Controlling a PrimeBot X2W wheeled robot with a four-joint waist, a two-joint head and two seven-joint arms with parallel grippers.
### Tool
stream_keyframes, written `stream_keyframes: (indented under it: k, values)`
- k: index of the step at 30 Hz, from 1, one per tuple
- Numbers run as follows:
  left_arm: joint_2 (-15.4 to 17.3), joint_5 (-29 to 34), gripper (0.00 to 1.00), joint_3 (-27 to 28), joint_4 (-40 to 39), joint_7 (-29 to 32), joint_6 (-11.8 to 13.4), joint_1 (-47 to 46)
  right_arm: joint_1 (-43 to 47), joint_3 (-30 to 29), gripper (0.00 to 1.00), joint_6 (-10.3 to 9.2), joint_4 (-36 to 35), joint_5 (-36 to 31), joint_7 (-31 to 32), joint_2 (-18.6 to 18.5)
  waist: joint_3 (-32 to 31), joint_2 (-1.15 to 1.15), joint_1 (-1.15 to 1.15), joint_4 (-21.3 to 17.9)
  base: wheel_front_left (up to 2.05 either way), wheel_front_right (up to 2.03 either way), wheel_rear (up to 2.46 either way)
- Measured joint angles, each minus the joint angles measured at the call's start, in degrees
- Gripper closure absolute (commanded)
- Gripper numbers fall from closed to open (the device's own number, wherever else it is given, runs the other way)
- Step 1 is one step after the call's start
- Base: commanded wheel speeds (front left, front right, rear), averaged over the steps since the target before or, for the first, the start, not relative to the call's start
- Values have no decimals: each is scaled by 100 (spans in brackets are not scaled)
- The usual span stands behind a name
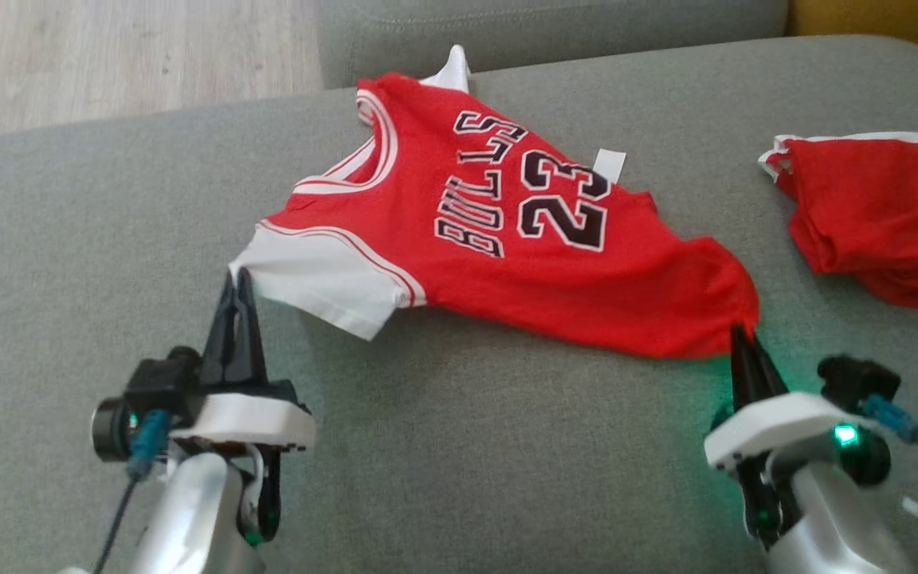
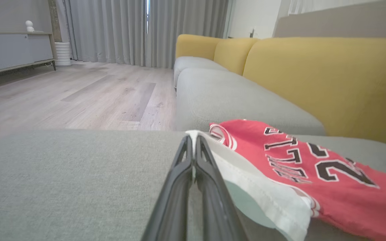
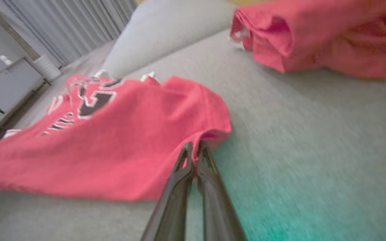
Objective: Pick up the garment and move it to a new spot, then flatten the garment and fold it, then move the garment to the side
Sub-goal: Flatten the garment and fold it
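The grey sofa seat (image 1: 459, 478) serves as the work surface, broad and bare enough in front to spread clothing out. The jersey (image 1: 507, 263) lies across its middle, printed side up, neck toward the far left and bottom edge toward the near right, rumpled rather than flat. A second red garment (image 1: 881, 215) sits bunched at the far right, well apart from the jersey, so it should not get caught in the handling. The left gripper (image 1: 237, 275) has its fingers pressed together on the near-left corner of the white sleeve (image 1: 323, 279), and the cloth rises slightly toward the tips. The right gripper (image 1: 738, 331) is closed on the near-right corner of the hem (image 1: 714, 319), where the red fabric puckers into a point. Holding two widely spaced corners along the near edge seems meant to let both arms lift the jersey together and keep it stretched, so it carries to a new spot without folding onto itself.
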Motion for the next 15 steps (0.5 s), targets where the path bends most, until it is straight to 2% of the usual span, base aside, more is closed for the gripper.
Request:
stream_keyframes:
  k: [2, 7, 15]
  values:
    - [-3, -57, 100, 40, -94, 0, -14, 15, -1, 51, 100, 0, -185, 12, -1, -1, -28, 0, 0, -4, 0, 0, 0]
    - [-22, -321, 100, 170, -621, -14, -167, 61, -15, 103, 100, 0, -1261, -54, 4, 5, -191, 0, 0, -5, 0, 0, 0]
    - [-48, -878, 100, 315, -1639, 26, -297, -162, -418, 68, 100, 0, -2903, -272, 489, -74, -522, 0, 0, 55, 0, 0, 0]
